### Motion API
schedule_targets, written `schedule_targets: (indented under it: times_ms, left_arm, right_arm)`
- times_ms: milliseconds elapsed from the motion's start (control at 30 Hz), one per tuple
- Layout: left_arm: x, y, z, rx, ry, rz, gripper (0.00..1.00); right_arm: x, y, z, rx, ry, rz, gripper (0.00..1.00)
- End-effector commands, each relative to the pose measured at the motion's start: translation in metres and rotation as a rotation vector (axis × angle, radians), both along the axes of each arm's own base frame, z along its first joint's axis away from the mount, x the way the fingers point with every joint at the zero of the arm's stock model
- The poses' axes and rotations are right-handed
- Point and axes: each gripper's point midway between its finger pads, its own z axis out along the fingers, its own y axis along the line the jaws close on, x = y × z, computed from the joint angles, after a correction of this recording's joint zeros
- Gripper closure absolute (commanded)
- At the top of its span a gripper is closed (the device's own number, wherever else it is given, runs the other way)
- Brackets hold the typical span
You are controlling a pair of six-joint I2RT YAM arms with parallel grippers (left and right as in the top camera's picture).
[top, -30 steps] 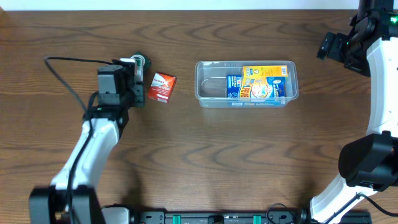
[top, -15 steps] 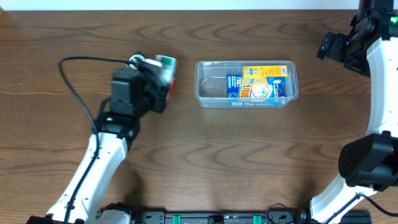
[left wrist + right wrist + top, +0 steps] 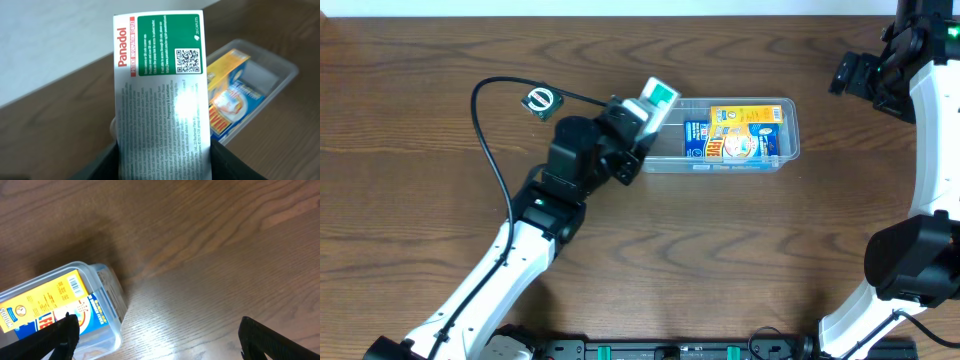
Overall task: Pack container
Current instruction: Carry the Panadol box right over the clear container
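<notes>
The clear plastic container (image 3: 660, 152) lies at the table's centre back and holds a yellow and blue box (image 3: 735, 134). My left gripper (image 3: 642, 120) is shut on a white, green and red Panadol box (image 3: 657, 101) and holds it over the container's left end. In the left wrist view the Panadol box (image 3: 161, 90) fills the middle between my fingers, with the container (image 3: 280, 80) and its yellow box (image 3: 231, 95) behind. My right gripper (image 3: 157, 342) is open and empty, above the table right of the container (image 3: 112, 305).
A small round green and white object (image 3: 540, 99) lies on the table at the back left, near the left arm's black cable (image 3: 490, 140). The right arm (image 3: 920, 100) stands along the table's right edge.
My left gripper has lifted the Panadol box from the table and carried it right, up to the container's left end. The round green object is now uncovered. The right arm has not moved.
</notes>
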Motion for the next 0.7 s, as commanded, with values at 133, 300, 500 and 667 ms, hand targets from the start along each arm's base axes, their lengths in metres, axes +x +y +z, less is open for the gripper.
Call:
schedule_targets:
  times_ms: [133, 300, 500, 667]
  left_arm:
    - [-0.006, -0.048, 0.013, -0.037, -0.088, -0.112, 0.49]
    - [-0.007, -0.087, 0.004, -0.068, -0.134, -0.184, 0.49]
    - [-0.007, -0.122, -0.007, -0.112, -0.193, -0.243, 0.52]
    - [-0.006, -0.136, -0.013, -0.136, -0.226, -0.261, 0.55]
  right_arm:
    - [-0.002, -0.002, 0.013, -0.01, -0.034, -0.021, 0.01]
    - [-0.002, -0.002, 0.013, -0.01, -0.034, -0.021, 0.01]
    - [-0.002, -0.002, 0.013, -0.01, -0.034, -0.021, 0.01]
    - [-0.002, -0.002, 0.013, -0.01, -0.034, -0.021, 0.01]
